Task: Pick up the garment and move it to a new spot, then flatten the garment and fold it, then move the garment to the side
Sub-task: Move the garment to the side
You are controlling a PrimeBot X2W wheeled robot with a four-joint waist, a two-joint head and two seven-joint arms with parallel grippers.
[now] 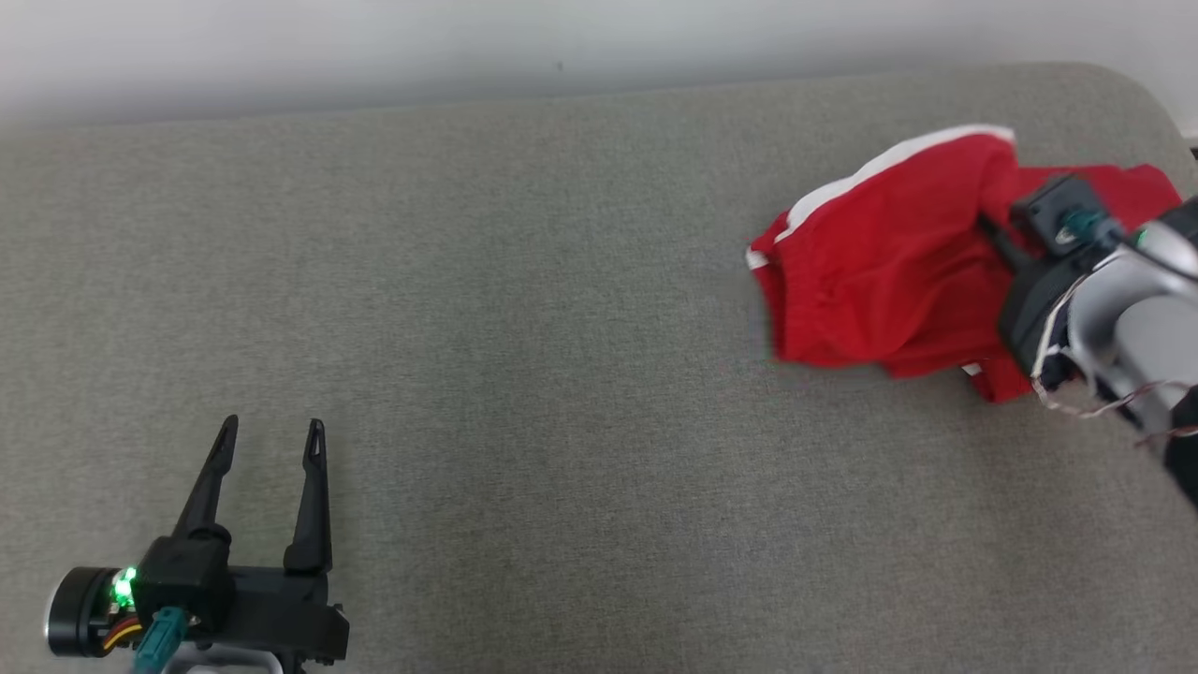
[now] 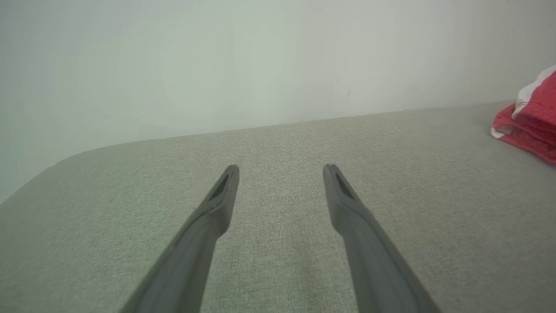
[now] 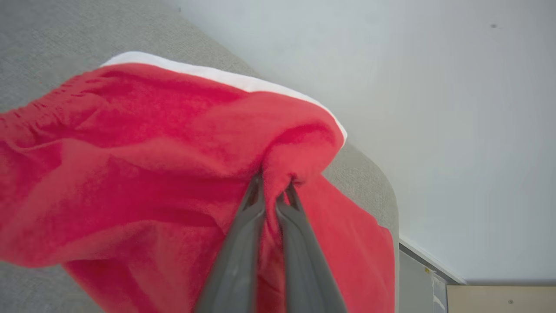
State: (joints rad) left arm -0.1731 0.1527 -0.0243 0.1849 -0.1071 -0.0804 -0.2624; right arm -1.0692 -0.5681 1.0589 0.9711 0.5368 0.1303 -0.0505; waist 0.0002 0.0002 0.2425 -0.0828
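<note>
Garment (image 1: 870, 281) clamped at right end of cushion (image 1: 524, 328)

The red garment with its white band lies bunched at the far right of the grey cushion. Its long axis runs left to right in the head view, and the white-trimmed edge faces the wall (image 2: 217, 65). The right wrist view gives the grip itself: the right gripper (image 3: 273, 184) has its fingers together, pinching a raised fold of red cloth. The head view gives the layout: the left gripper (image 1: 272, 426) sits well apart at lower left, fingers spread, holding nothing.
</note>
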